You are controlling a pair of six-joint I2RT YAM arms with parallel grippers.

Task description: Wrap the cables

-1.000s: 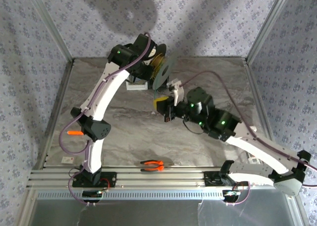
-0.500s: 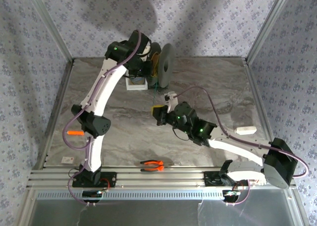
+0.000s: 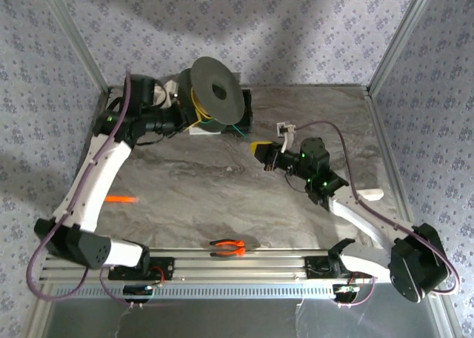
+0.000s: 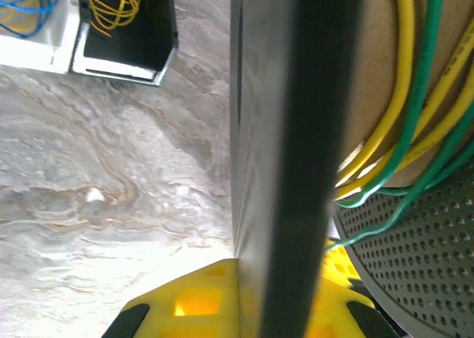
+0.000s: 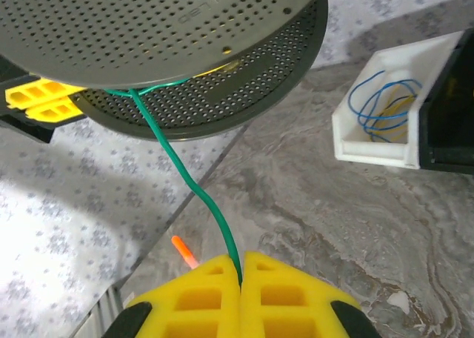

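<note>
Right hand (image 5: 241,279), fingers shut tight on the green cable (image 5: 198,193), which rises from the pinch to the dark spool (image 3: 215,93); left hand (image 4: 275,308) clamped across the spool's rim, yellow cable (image 4: 404,86) and more green already wound on its core. Since 1 second ago the left arm has swung out leftward, turning the spool from edge-on to face-on, and the right hand has drawn back rightward, so winding appears under way with the strand kept taut. Left arm reaches long across the table (image 3: 185,182); right arm lies low, elbow bent.
</note>
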